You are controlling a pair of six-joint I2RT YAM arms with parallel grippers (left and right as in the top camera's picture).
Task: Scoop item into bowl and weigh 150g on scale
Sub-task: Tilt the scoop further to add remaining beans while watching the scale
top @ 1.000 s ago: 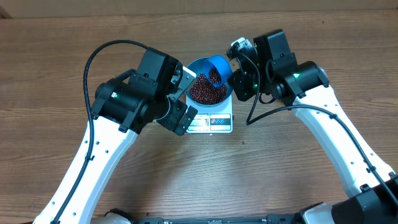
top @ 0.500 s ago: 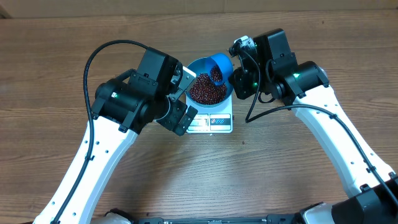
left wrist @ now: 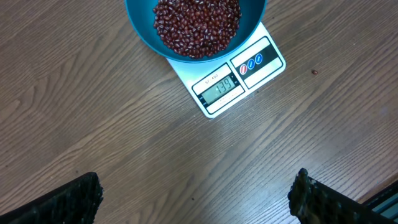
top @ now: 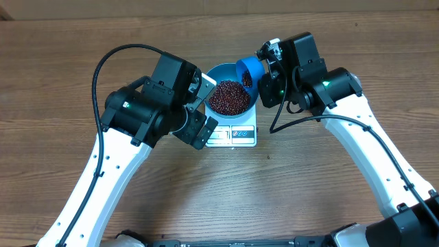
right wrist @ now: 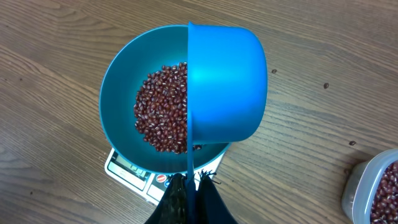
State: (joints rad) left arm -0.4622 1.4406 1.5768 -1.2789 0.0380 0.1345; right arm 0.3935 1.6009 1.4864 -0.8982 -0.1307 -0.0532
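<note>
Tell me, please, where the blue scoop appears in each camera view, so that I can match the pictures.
Overhead: the blue scoop is tipped over the upper right rim of the bowl, above the picture's centre.
Left wrist: not in it; only the bowl shows at the top edge.
Right wrist: it fills the centre, covering the bowl's right part.
Shared landmark: the bowl of beans on the scale.

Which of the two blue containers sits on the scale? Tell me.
The bowl, holding beans, rests on the scale. The scoop is smaller, tilted above it, held by the right fingers.
</note>
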